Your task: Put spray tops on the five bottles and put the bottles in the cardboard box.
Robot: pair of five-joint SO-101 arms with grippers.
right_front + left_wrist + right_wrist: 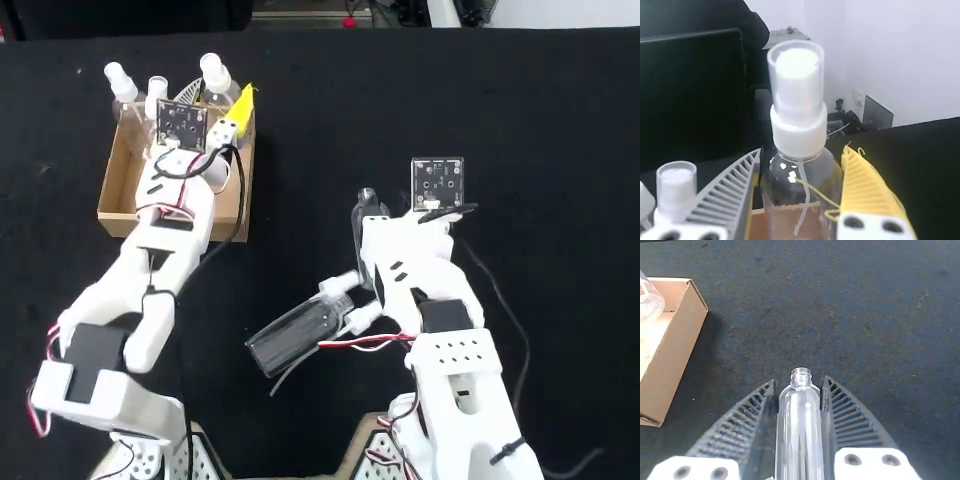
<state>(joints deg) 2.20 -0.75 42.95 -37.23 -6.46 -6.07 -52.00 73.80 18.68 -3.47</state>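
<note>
While the left gripper (802,152) clamps its grey and yellow fingers on a capped bottle (800,180) at the far end of the cardboard box (118,195), 2 more capped bottles (118,80) stand in the box beside it. The right gripper (798,381) grips an uncapped bottle (799,430), neck open, over the black table (520,100). Beside the right arm, 1 bottle (295,335) lies on its side, with white spray tops (340,285) by its neck end.

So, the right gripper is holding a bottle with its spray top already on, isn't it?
Not quite: the bottle in the right gripper is uncapped. The right wrist view shows its open neck with nothing on it.
</note>
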